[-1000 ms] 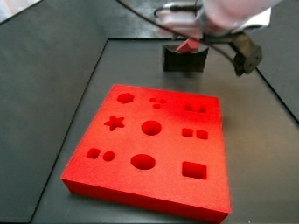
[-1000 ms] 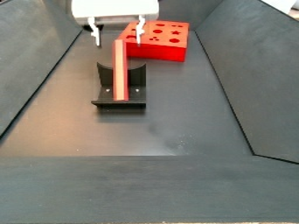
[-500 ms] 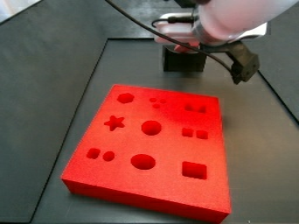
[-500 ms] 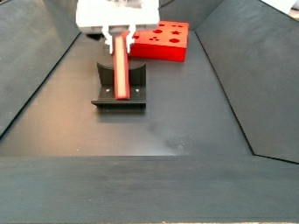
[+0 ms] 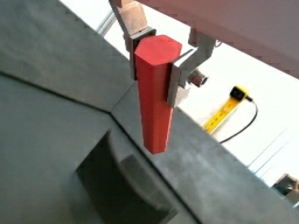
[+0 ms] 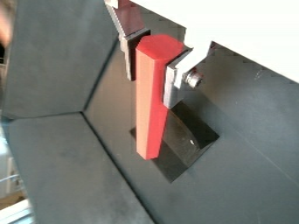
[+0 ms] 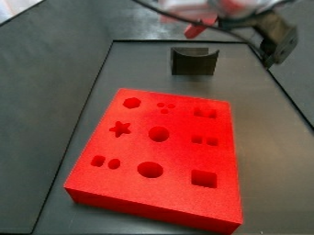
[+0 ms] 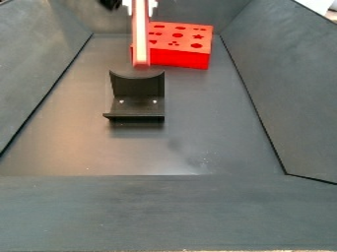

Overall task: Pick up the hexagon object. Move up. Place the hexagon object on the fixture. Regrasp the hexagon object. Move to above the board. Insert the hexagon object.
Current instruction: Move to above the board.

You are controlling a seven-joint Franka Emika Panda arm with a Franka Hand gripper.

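The hexagon object (image 5: 156,92) is clamped at a slant near its top end by the tool (image 5: 160,54), lifted clear above the fixture (image 8: 136,94). The board (image 7: 159,152) lies flat on the worktop (image 8: 184,148). Slip or tilt in the short grip is risked, so the hexagon hole could be missed or jammed at insertion.

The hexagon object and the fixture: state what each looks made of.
Hexagon object, held at a slant in the end effector above the fixture: probably plastic, uniform salmon-red, matte, sharp facets. Fixture: dark, dull block, plastic or coated metal; cannot tell which.
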